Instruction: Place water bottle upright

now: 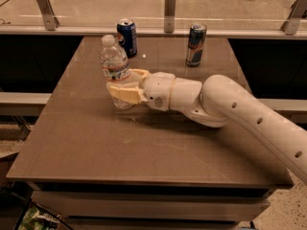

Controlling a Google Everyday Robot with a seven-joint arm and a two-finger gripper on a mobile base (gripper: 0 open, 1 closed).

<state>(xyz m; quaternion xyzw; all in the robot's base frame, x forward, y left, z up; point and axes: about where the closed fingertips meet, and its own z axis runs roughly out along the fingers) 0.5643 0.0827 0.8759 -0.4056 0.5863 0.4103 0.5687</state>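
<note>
The water bottle (pixel 114 60) is clear ribbed plastic with a white cap and a white, red and blue label band. It stands upright on the brown table (pixel 144 147), left of centre. My gripper (pixel 120 80) reaches in from the right on a white arm (pixel 230 109). Its cream fingers (pixel 125 93) sit on either side of the bottle's lower half, just below the label, opening away from it. The bottle's base touches the tabletop.
A dark blue soda can (pixel 127 37) stands behind the bottle near the far edge. A slim blue-silver energy drink can (pixel 195 44) stands to the right of it. A glass railing with metal posts (pixel 170 9) runs behind the table.
</note>
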